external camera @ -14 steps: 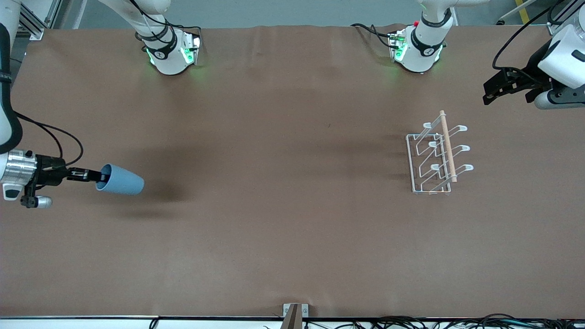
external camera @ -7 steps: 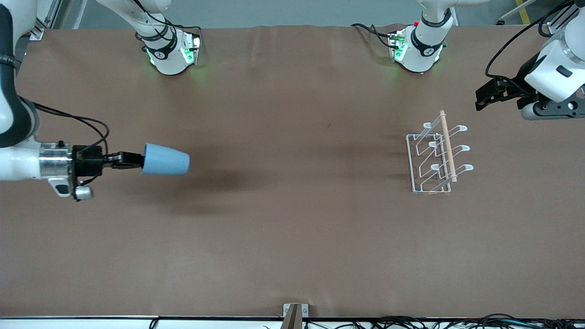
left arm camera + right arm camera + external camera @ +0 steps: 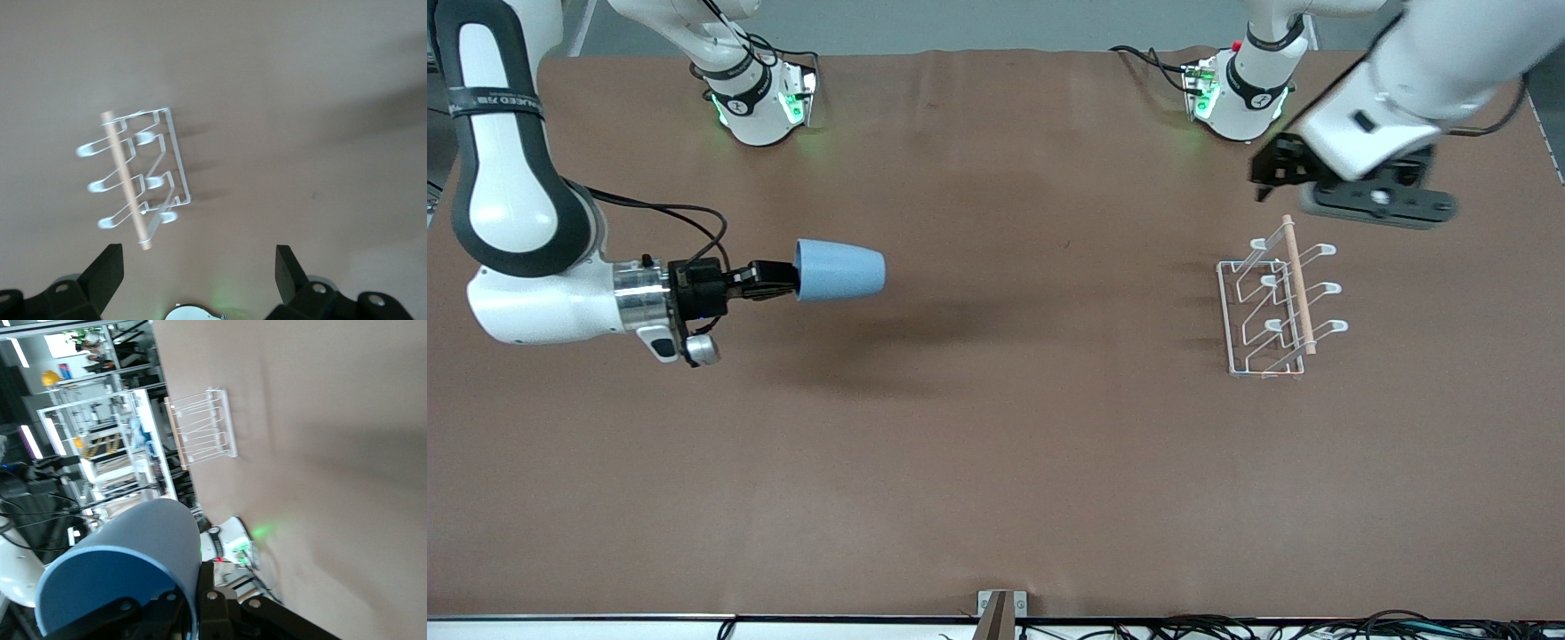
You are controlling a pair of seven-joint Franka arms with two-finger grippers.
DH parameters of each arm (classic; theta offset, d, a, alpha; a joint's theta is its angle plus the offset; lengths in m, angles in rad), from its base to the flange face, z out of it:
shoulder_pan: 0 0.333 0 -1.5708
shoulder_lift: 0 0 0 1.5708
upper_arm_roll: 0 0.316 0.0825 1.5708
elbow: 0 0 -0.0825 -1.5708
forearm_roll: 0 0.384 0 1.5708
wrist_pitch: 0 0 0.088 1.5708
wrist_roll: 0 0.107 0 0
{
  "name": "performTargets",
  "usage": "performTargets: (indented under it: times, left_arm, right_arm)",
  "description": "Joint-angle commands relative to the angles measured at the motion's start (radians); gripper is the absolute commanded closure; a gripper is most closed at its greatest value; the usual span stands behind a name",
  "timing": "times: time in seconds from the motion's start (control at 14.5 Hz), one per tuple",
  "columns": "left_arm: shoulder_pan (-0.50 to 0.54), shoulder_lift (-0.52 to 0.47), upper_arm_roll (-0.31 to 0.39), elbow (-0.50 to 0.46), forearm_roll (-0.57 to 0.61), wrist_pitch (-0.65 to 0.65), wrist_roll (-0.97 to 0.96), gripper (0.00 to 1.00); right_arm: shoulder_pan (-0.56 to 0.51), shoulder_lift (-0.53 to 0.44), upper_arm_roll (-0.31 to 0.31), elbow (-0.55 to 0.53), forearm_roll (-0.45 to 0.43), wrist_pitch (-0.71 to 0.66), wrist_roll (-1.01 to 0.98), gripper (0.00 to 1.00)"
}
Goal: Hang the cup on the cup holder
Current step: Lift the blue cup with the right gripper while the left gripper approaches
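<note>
- Front view: the cup is held on its side, pinched at the rim by the right gripper, over bare table toward the right arm's end.
- Carrying is judged underway; hanging is not yet done.
- At about 3 o'clock from the cup, well apart, the cup holder is seen with every prong seemingly bare.
- Above the holder's 12 o'clock end, the left gripper is seen with fingers spread, holding nothing.

The left hand, fingers spread, hovers over the cup holder.
</note>
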Motion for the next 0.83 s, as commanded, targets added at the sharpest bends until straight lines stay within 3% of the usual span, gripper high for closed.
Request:
performTargets:
  times: [0.0,0.28,0.76]
  left_arm:
    - [-0.095,0.062,-0.001,0.083,0.003,-0.006,0.008,0.0]
    - [-0.241,0.096,-0.003,0.114,0.004,0.097,-0.015,0.0]
    - [-0.381,0.203,-0.007,0.183,0.004,0.327,0.006,0.0]
  right_arm:
    - [0.057,-0.033,-0.006,-0.076,0.124,0.03,-0.016,1.0]
    - [0.114,-0.024,-0.006,-0.083,0.212,0.032,-0.056,1.0]
    - [0.165,-0.004,-0.006,-0.083,0.22,0.034,-0.059,0.99]
